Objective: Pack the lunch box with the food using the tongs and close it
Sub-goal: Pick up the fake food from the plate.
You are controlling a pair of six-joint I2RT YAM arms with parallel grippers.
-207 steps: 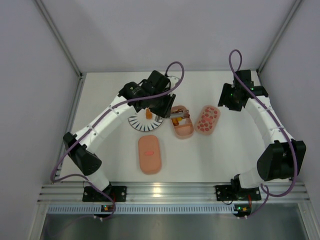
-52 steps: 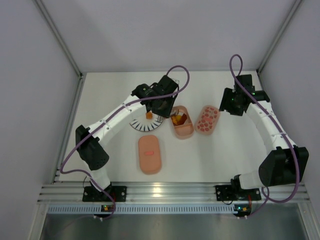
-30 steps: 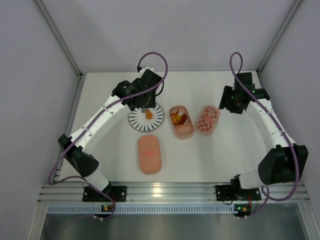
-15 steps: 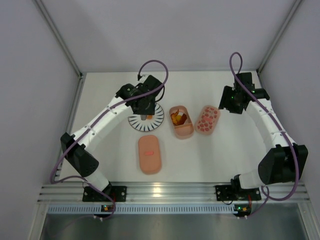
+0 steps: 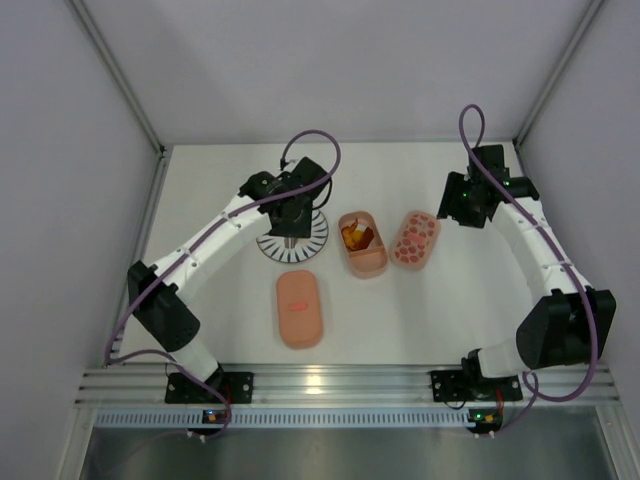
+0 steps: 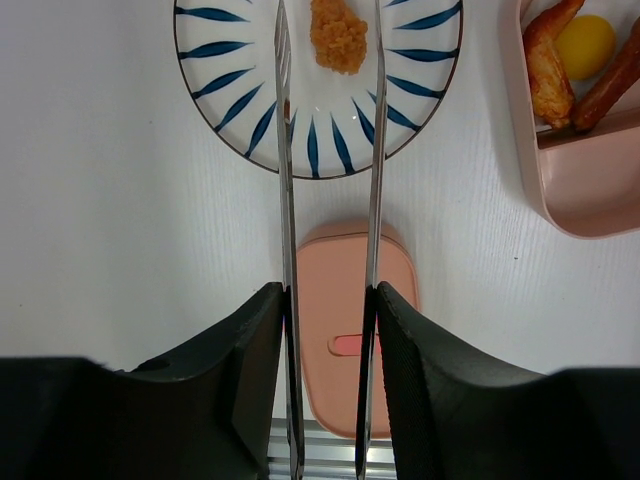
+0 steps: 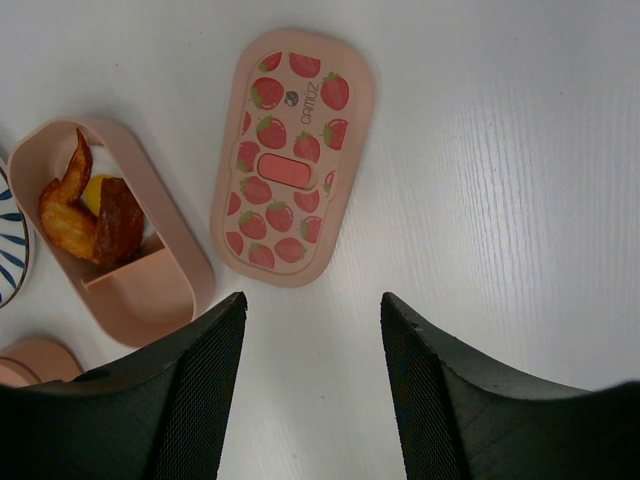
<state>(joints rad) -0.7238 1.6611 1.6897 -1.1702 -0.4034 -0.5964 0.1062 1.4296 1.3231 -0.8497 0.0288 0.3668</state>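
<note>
The left gripper (image 6: 328, 292) had its two dark fingers (image 6: 250, 370) pressed against the outer sides of the tongs (image 6: 283, 150), holding them with the two thin arms a little apart and reaching forward over the striped plate (image 6: 225, 80). An orange piece (image 6: 338, 35) lay on that plate between the arms, with neither arm plainly touching it; the tips ran out of view. Below the fingers sat the lid with the small red mark (image 6: 330, 400), near the plate. To the right, the open tray (image 6: 580, 190) held pieces of food (image 6: 548, 70) in its far compartment: orange, yellow and brown. The right gripper (image 7: 312, 310) hung with its fingers spread and nothing between them, above the table (image 7: 500, 200), near the strawberry-printed lid (image 7: 295, 150) lying just beside the tray.
</note>
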